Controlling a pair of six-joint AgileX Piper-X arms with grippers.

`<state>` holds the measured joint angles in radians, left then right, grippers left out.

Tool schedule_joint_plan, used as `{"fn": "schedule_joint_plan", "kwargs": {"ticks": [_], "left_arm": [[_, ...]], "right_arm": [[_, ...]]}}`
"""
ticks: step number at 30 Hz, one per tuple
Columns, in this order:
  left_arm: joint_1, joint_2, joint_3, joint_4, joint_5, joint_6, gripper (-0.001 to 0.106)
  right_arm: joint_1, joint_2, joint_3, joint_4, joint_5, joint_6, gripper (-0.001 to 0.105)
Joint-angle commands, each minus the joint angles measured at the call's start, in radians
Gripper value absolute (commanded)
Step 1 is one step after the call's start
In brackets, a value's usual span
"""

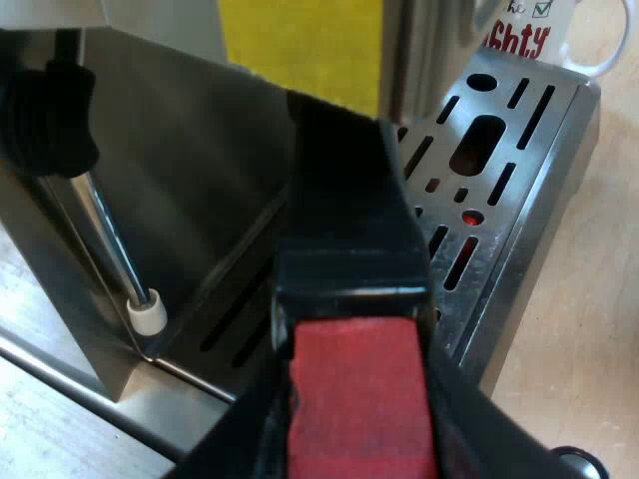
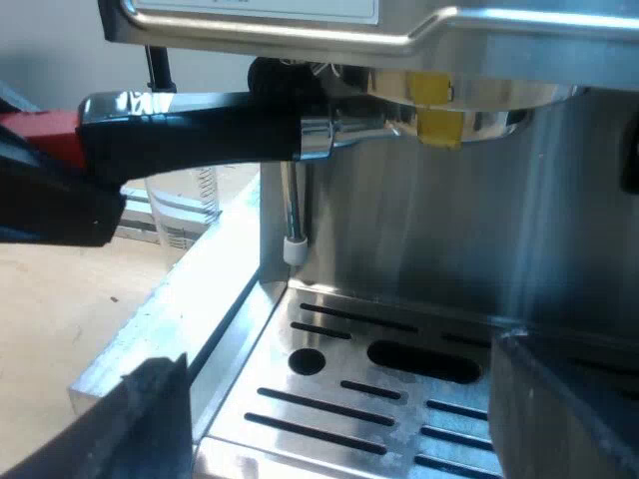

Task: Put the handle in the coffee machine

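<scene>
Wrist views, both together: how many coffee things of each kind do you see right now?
espresso machine: 1
metal holder: 1
measuring glass: 1
mug: 1
Total: 4

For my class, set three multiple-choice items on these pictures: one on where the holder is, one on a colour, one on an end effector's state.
1. Where is the metal holder?
A) lying on the table
B) up at the machine's front, under its head
C) inside a mug

2. What colour ends the handle?
A) blue
B) yellow
C) red

3. How is the left end effector?
A) shut on the handle
B) open over a mug
C) shut on a measuring glass

Answers: 1 B, the holder sits at the head, above the drip tray. 2 C, the tip is red. 3 A, its fingers clamp the red end.
</scene>
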<state>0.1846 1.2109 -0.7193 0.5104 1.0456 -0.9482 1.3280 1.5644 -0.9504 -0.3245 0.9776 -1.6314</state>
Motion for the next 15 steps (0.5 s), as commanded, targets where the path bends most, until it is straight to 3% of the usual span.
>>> {"fn": "schedule_joint_plan", "kwargs": {"ticks": [1,5,9,15], "left_arm": [[0.002,-0.032,-0.031,-0.058,0.262,-0.02,0.0],[0.002,-0.032,-0.031,-0.058,0.262,-0.02,0.0],[0.002,-0.032,-0.031,-0.058,0.262,-0.02,0.0],[0.002,-0.032,-0.031,-0.058,0.262,-0.02,0.0]], "right_arm": [[-0.026,-0.003,-0.001,0.011,0.006,-0.003,0.064],[-0.076,0.012,-0.001,0.008,-0.008,-0.003,0.064],[-0.127,0.063,-0.001,0.003,-0.103,-0.005,0.054],[-0.15,0.122,-0.001,-0.055,-0.107,-0.03,0.045]]}}
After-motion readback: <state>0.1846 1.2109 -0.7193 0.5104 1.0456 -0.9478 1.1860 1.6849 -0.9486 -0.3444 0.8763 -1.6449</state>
